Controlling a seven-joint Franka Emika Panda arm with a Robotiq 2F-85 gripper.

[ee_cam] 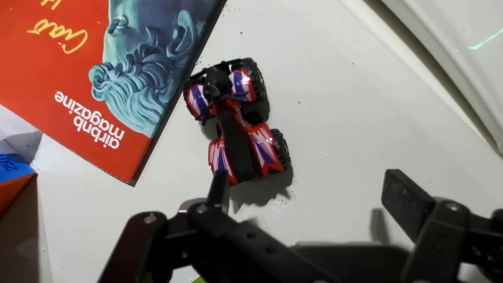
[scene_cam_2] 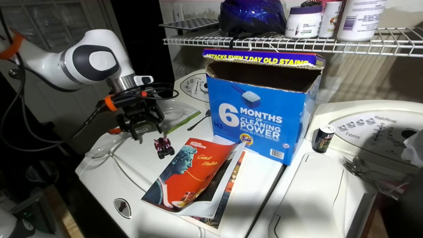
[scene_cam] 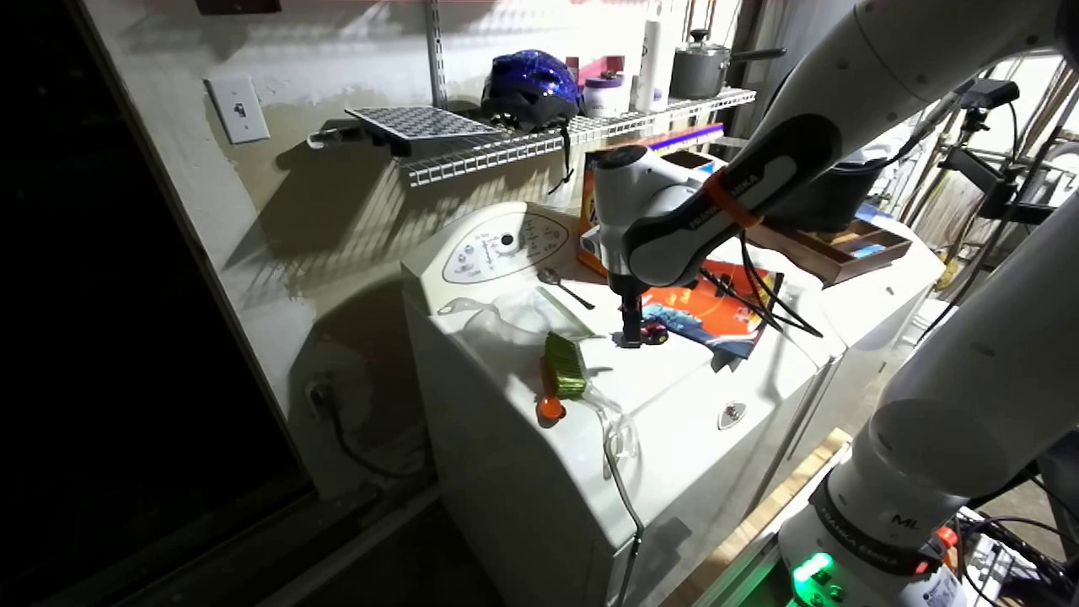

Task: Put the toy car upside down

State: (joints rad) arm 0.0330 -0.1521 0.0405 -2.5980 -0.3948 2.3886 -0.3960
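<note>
I see the Tide box (scene_cam_2: 261, 112) gaping, something blue (scene_cam: 866, 250) in a brown tray (scene_cam: 873, 264); the gripper (ee_cam: 307, 182), jaws wide, stands near the upright toy car (ee_cam: 237, 135).

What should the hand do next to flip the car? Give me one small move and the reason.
Probably shift the open hand toward the magazine, so the car comes between its fingers. The car is upright and ungrasped: in the wrist view it lies ahead of the gap, toward the picture's left, with one fingertip overlapping its near end.
</note>
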